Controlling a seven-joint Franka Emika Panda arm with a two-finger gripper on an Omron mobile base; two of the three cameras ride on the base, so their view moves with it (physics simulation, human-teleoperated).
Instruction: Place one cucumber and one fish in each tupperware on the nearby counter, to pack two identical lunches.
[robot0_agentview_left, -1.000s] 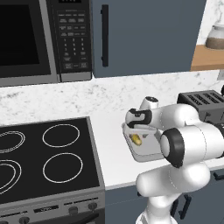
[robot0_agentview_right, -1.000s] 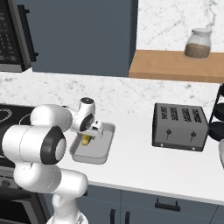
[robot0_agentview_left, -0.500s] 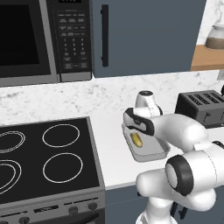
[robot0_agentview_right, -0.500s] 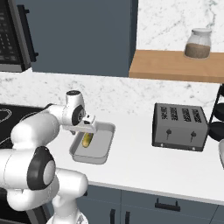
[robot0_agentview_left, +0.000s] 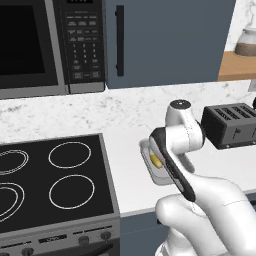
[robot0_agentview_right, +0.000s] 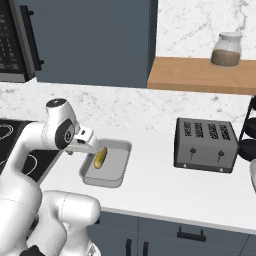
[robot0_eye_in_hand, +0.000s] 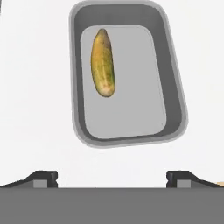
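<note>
One light-grey tupperware (robot0_eye_in_hand: 175, 109) lies on the white counter (robot0_agentview_right: 150, 185), next to the stove. A yellow-green cucumber (robot0_eye_in_hand: 103, 63) lies along one side of its floor. The same cucumber (robot0_agentview_right: 100, 157) rests in that tupperware (robot0_agentview_right: 117, 172) in the right base view, and the cucumber (robot0_agentview_left: 156, 161) peeks out beside the arm in the left base view. My gripper (robot0_eye_in_hand: 111, 178) hangs open above the tray's near edge with nothing between its fingertips (robot0_eye_in_hand: 43, 177). The hand (robot0_agentview_right: 86, 142) hovers over the tray's near rim. The fish is out of view.
A black toaster (robot0_agentview_right: 202, 145) stands on the counter to the right of the tray. The black stove top (robot0_agentview_left: 50, 175) borders the tray's left side, with a microwave (robot0_agentview_left: 40, 45) above. A black round rack (robot0_agentview_right: 248, 135) stands at the far right, a jar (robot0_agentview_right: 226, 50) on the wooden shelf.
The jaws have spread to full width and the hand has lifted back off the tray toward my base. The cucumber stays lying in the tray.
</note>
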